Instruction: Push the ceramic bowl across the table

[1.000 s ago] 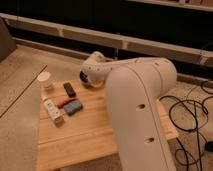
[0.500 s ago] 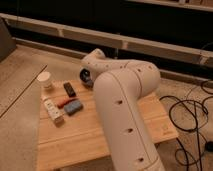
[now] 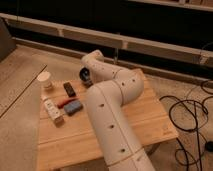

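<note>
My tool (image 3: 86,76), grip state I cannot tell, sits at the ceramic bowl (image 3: 85,76); seemingly heavy, glossy, brittle, so I'd push low on its wall across the table (image 3: 145,117).

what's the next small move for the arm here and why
Probably a short, steady nudge of the ceramic bowl along the table. The pincer itself is hidden behind the arm's wrist, right at the far edge where the bowl peeks out, so it seems to be at the bowl already. The white cup stands well aside.
</note>
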`<state>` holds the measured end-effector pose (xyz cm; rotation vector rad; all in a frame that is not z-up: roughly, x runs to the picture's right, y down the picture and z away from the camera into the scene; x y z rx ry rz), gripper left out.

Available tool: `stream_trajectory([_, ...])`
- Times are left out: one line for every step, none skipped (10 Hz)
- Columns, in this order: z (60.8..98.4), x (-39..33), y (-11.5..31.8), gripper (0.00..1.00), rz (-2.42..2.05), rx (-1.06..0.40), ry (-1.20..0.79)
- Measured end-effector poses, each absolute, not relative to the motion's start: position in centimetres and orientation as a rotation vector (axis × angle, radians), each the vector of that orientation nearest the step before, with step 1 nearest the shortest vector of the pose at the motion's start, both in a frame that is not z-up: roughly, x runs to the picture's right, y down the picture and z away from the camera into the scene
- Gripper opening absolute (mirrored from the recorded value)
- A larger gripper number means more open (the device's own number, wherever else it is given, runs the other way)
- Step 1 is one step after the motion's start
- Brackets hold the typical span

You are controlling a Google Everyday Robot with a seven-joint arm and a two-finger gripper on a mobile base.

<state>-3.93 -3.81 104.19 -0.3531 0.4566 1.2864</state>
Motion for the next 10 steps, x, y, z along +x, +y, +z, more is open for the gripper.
stream_trajectory([105.1, -4.6, -6.0, 0.0, 1.25, -0.29, 0.388])
stream_trajectory([105.4, -5.4, -8.3, 0.0, 1.215, -0.228, 0.311])
stream_trajectory([105.5, -6.2, -10.1, 0.0, 1.185, -0.182, 0.245])
stream_trajectory([105.2, -7.8, -12.7, 0.0, 1.134, -0.115, 0.121])
stream_trajectory([104.8, -8.7, -13.6, 0.0, 1.113, -0.09, 0.056])
stream_trajectory([104.0, -9.6, -13.9, 0.0, 1.094, -0.076, -0.017])
stream_trajectory([103.3, -10.4, -13.9, 0.01, 1.083, -0.073, -0.069])
stream_trajectory([102.8, -10.9, -13.9, 0.07, 1.074, -0.072, -0.1])
stream_trajectory([102.7, -11.2, -13.8, 0.18, 1.071, -0.073, -0.106])
stream_trajectory([102.7, -11.2, -13.8, 0.29, 1.071, -0.074, -0.106])
